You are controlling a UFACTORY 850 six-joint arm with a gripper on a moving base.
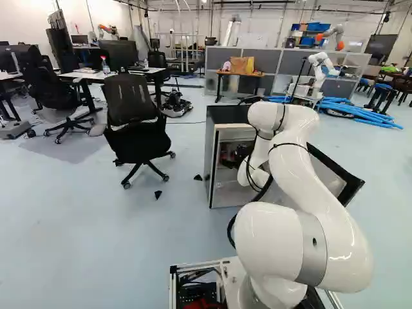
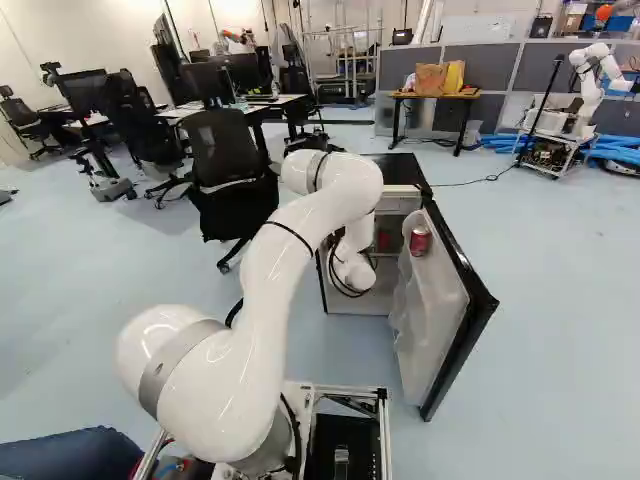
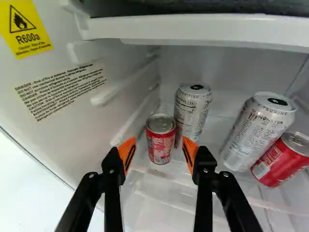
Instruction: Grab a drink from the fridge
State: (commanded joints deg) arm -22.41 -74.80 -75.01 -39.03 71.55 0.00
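My gripper (image 1: 239, 153) reaches into the open fridge (image 1: 212, 161) in the left base view, mostly hidden by the arm. Seen from the wrist, the gripper (image 3: 159, 146) is open. A small red can (image 3: 160, 138) stands upright ahead of and between the fingers, not visibly gripped. Just behind it stands a tall silver can (image 3: 191, 112). Off to one side are another tall silver can (image 3: 259, 129) and a second small red can (image 3: 283, 159). One more red can (image 2: 420, 241) rests in the open door's shelf.
A fridge shelf (image 3: 203, 31) spans above the cans, and the inner side wall (image 3: 58, 111) runs close beside one finger. The open door (image 2: 440, 310) stands right of my arm. An office chair (image 1: 134, 122) is left of the fridge; another robot (image 1: 320, 71) stands farther back.
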